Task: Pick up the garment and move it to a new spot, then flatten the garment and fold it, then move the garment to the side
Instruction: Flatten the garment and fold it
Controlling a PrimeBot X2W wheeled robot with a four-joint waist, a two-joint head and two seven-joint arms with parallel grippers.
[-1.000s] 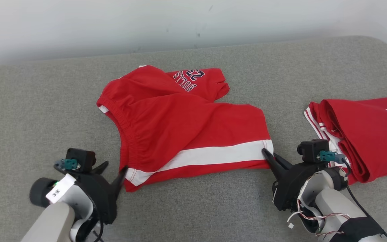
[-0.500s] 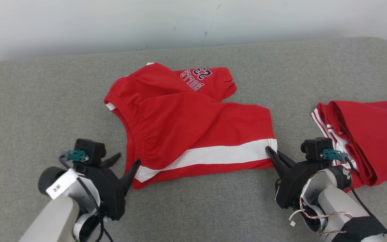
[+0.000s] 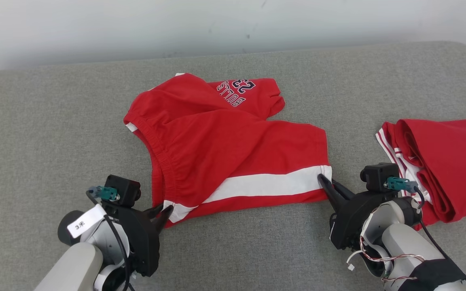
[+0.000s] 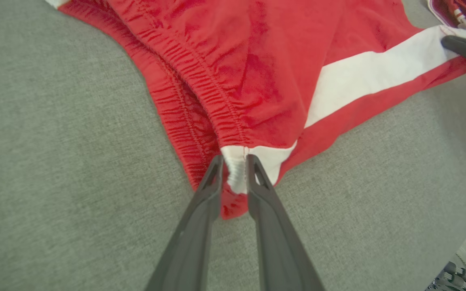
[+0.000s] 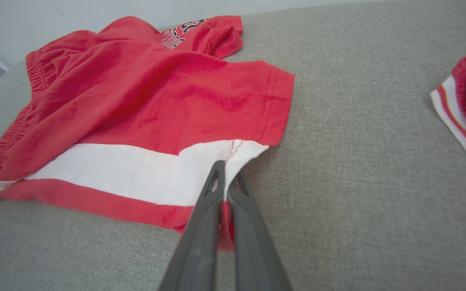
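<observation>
Pinching the shorts (image 3: 233, 149), left hand (image 3: 166, 209) and right hand (image 3: 326, 179) hide its corners.

Light: bright, even, diffuse.
Shadows: faint, along garment (image 3: 237, 153) 6 o'clock edge.
Focus: sharp mid-frame, softer at 12 o'clock.

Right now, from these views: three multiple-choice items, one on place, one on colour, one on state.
1. Where does the folded garment lie from the shorts?
A) robot's left
B) robot's right
C) on top of them

2. The shorts' stripe is:
A) blue
B) yellow
C) white

3. The right end effector is:
A) shut on the shorts' hem corner
B) open above the cloth
C) holding a cup

B: the head view shows it on the right, apart from the shorts.
C: a white band runs along the near edge.
A: the right wrist view shows it pinched on the hem corner.
</observation>
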